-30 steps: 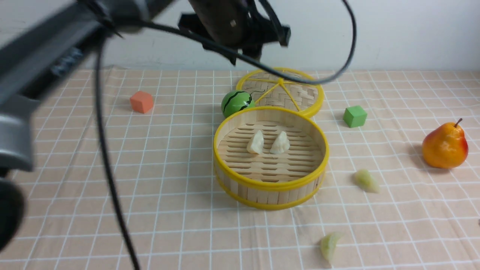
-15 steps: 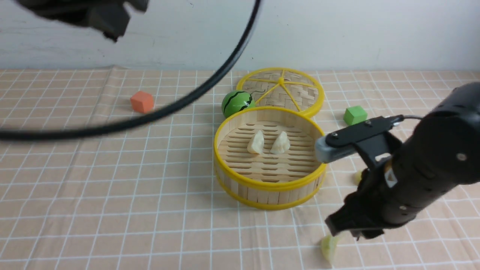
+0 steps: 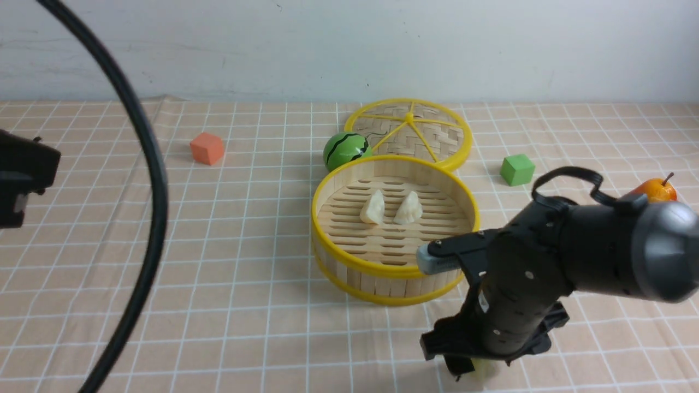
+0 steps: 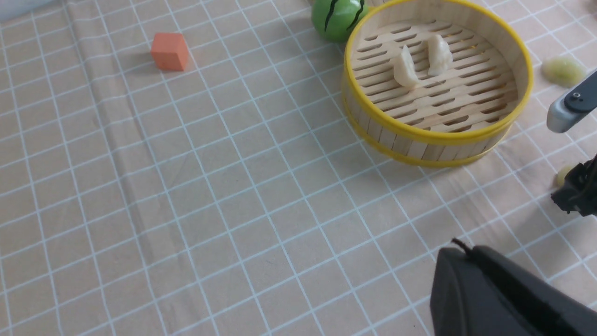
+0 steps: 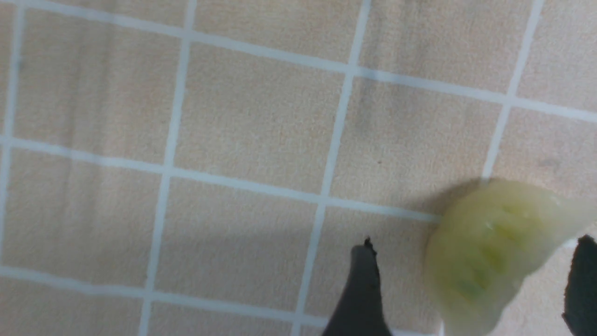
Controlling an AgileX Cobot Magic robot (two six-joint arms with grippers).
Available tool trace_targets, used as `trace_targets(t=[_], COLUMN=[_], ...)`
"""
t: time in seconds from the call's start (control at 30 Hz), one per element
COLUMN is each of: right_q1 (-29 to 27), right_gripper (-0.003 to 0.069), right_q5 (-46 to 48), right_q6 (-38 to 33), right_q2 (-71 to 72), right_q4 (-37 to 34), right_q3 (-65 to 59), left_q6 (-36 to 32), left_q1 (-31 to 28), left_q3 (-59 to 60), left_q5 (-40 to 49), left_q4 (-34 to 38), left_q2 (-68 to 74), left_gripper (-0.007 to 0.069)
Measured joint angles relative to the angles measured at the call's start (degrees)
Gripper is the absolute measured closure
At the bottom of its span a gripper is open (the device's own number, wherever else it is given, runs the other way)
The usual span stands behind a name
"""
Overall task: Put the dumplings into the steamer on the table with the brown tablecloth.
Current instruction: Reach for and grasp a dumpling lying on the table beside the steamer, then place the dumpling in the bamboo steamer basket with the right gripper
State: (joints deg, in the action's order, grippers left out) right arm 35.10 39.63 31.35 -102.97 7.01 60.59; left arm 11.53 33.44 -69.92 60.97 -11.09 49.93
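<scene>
Right gripper (image 5: 473, 280): the jaws are standing apart and straddling one pale green dumpling (image 5: 494, 242), which is lying on the brown tablecloth (image 3: 246, 262) between the tips. Nothing is being held yet.

Left gripper (image 4: 461, 266): the jaws are sitting together, empty, and hanging well away from the work.

The steamer (image 3: 394, 270) is standing near the right tool, just beyond it. Two whitish dumplings (image 3: 374, 207) are already resting on its slats. The second green dumpling (image 4: 563, 71) is lying on the cloth beside the steamer, past the right tool.

Risks you are facing from here:
- The dumpling is sitting off-centre, closer to one finger than the other. If you close now, the near finger is likely meeting it first and shoving or rolling it rather than pinching it.
- The piece looks smooth and curved, so a grip on its tapered end may be squeezing it out.
- The tips are working very close to the cloth, so a creased fold could be getting caught in the pinch.
- While you are lifting, the yellow rim is close enough to clip.
</scene>
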Motion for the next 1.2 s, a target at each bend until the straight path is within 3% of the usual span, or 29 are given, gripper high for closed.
trace_targets(t=[0.13,0.33,0.43,0.57,0.7,0.93,1.2], right_q1=[0.0,0.0,0.0,0.6,0.8,-0.1,-0.2], right_gripper=[0.0207,0.0462,0.0452,0.0452,0.0452,0.0452,0.0452], right_q5=[-1.7,-1.9,0.4,7.0,7.8,8.4,11.7], right_q6=[3.8,5.4,3.6,-7.2,-16.0,-18.8,-18.7], right_q2=[-1.0,-1.1,-1.1,1.5,1.0,-12.9,-22.8], right_q4=[2.9,4.3,3.9,-1.0,-5.8,-5.3,-3.8], right_q3=[0.1,0.4,1.8,11.9,25.1,41.1,47.3], left_q6=[0.1,0.1,0.1,0.2,0.2,0.3,0.3], left_q1=[0.0,0.0,0.0,0.0,0.0,0.0,0.0], left_q3=[0.2,0.4,0.4,0.4,0.4,0.4,0.4], left_q5=[-0.4,0.0,1.2,5.3,6.6,7.2,9.8], left_q4=[-0.6,-0.6,-0.6,-0.6,-0.6,-0.6,-0.7], left_q2=[-0.4,-0.3,-0.3,-0.3,-0.3,-0.3,-0.3], left_gripper=[0.0638,0.0638,0.0638,0.0638,0.0638,0.0638,0.0638])
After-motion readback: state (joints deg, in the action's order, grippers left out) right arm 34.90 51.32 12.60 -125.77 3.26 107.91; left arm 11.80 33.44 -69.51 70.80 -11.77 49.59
